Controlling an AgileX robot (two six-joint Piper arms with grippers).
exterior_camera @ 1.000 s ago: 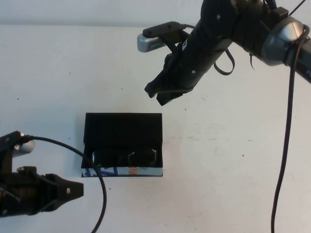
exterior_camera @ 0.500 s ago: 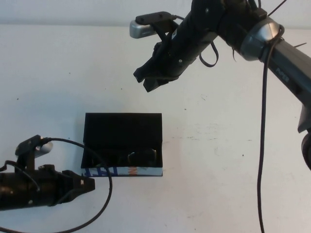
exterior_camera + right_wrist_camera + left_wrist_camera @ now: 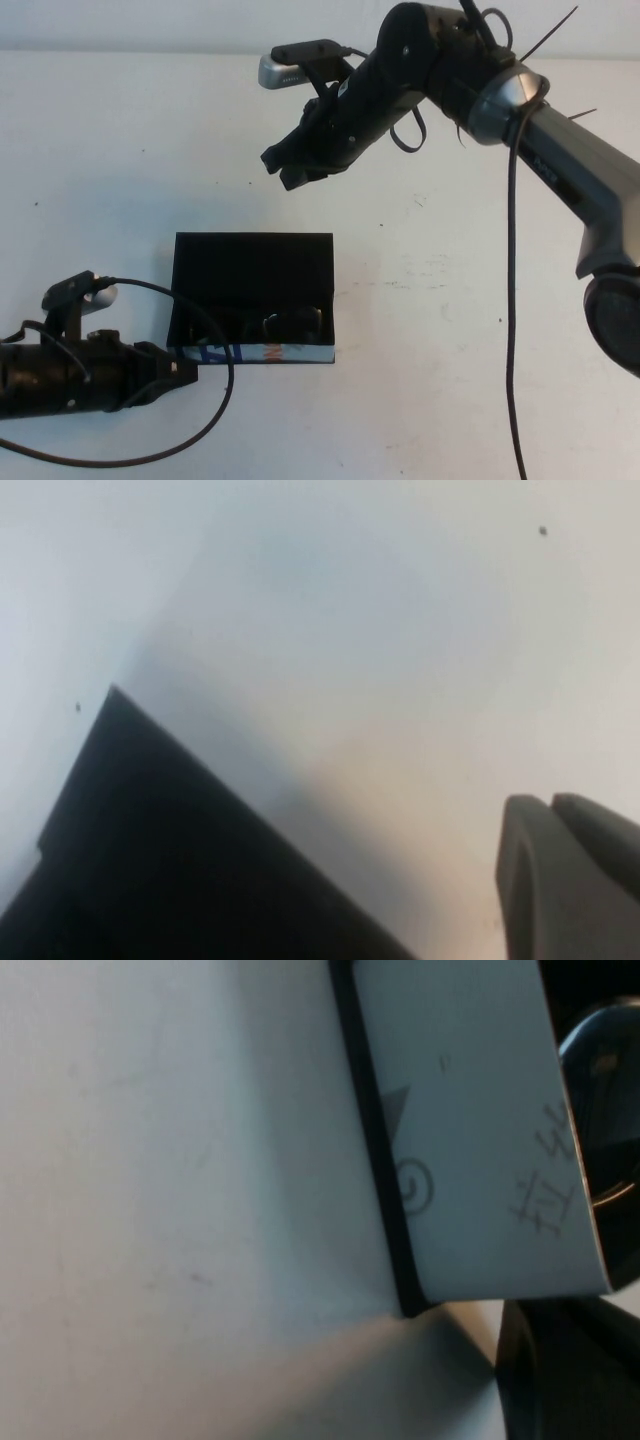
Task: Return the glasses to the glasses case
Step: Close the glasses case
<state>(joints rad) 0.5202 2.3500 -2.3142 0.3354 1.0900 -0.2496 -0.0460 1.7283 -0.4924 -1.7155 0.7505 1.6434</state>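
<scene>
Glasses (image 3: 290,325) inside open glasses case (image 3: 250,275) on white table (image 3: 450,300). Right gripper (image 3: 288,168) above case, closed, empty. Left gripper (image 3: 180,375) at case's printed corner, closed.

case top (image 3: 250,262) unobstructed | left gripper (image 3: 178,372) crowds printed corner

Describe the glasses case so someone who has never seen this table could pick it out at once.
On the white table, look left of centre, between the right gripper raised beyond it and the left gripper low at its near-left corner. The glasses case is the black open box holding dark glasses; its near side shows blue-and-white print.
</scene>
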